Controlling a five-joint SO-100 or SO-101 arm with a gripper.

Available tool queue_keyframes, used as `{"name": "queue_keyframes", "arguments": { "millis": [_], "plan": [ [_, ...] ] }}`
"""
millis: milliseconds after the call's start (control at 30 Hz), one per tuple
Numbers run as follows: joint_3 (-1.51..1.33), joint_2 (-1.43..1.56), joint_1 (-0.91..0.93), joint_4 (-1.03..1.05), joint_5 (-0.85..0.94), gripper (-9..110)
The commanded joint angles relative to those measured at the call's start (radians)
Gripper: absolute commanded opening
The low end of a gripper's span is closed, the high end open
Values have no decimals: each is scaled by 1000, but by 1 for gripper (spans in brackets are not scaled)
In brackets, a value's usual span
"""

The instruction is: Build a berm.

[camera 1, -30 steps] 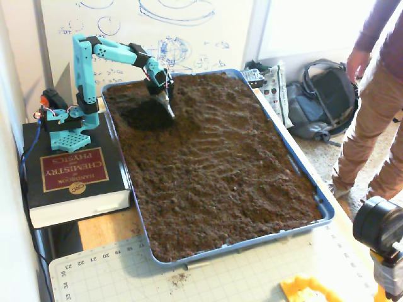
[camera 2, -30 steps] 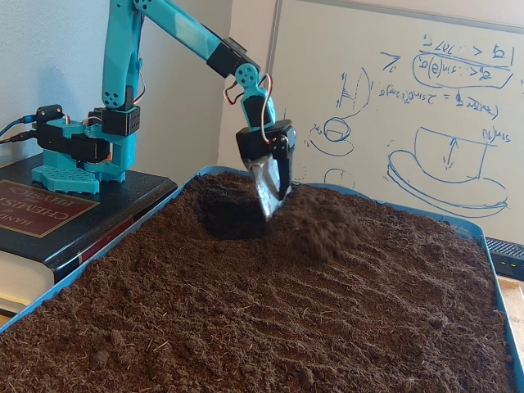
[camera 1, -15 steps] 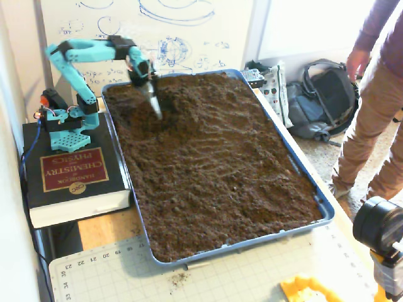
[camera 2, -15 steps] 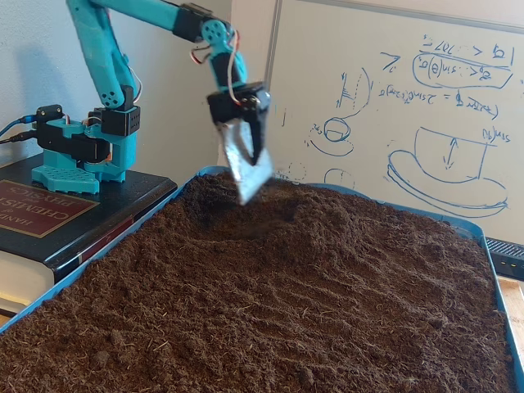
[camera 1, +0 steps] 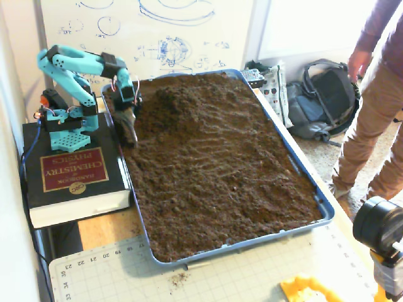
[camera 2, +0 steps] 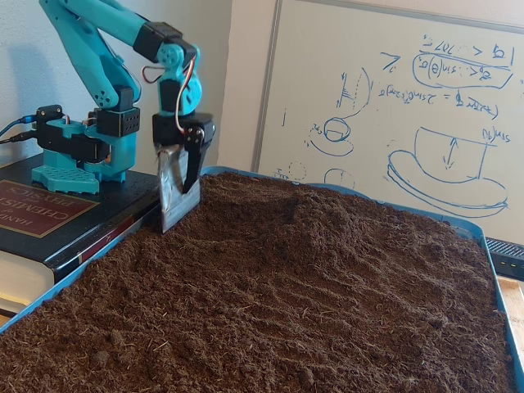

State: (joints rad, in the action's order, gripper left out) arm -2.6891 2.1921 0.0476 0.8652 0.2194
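Berm (camera 1: 179,100) (camera 2: 327,217): low soil mound at the far end of the blue tray (camera 1: 315,198), near the whiteboard (camera 2: 393,98); long axis unclear, roughly across the tray's width. Tool (camera 1: 128,135) (camera 2: 173,214) points down at the tray's left edge in the first fixed view, tip at the soil surface. Narrow or wide: cannot tell.

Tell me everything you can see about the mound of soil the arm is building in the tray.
The berm is a low hump of loose, dark brown, crumbly soil, raised above the flatter soil around it, with gently sloping sides. It sits at the far end of the blue tray, near the whiteboard, and merges into the surrounding soil with no sharp edge. In the other fixed view it shows as a rounded rise. The gripper stands apart from it, at the tray's edge beside the book.
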Motion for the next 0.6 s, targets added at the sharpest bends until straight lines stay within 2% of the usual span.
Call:
{"name": "queue_keyframes", "arguments": {
  "millis": [0,167,333,567],
  "plan": [
    [-2,-95,117,-140,146,0],
    [12,-383,176,-341,204,1],
    [155,-630,176,-531,202,0],
    [445,-715,175,-558,199,0]
  ]
}}
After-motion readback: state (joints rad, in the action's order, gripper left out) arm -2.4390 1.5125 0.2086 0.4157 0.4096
